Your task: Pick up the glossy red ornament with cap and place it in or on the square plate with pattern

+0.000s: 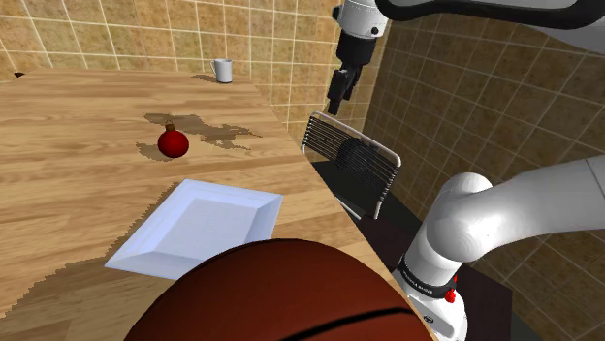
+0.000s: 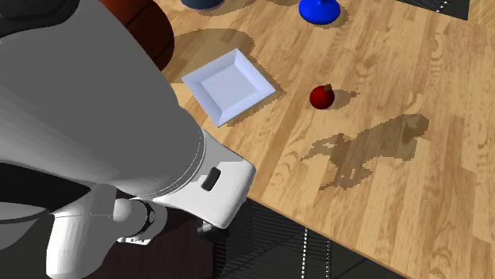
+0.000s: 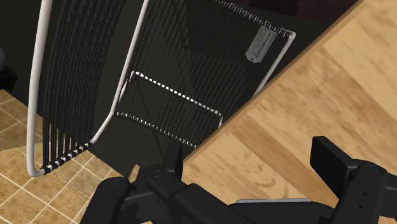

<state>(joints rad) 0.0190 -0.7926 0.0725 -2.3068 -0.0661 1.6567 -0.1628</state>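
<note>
The gripper (image 1: 336,97) hangs above the wooden surface's (image 1: 68,155) edge, over a wire-mesh chair (image 1: 351,163), its fingers apart and empty. The red ornament (image 1: 174,143) sits on the surface, well apart from the gripper, near the white square plate (image 1: 199,228).

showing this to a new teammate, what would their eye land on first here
Probably the big brown ball looming at the shoulder view's bottom edge, near the white plate. Next, the small red ornament, alone on the wooden table beyond the plate. Then the arm's black fingers, hanging at the table's edge above a wire rack, far from the ornament.
</note>
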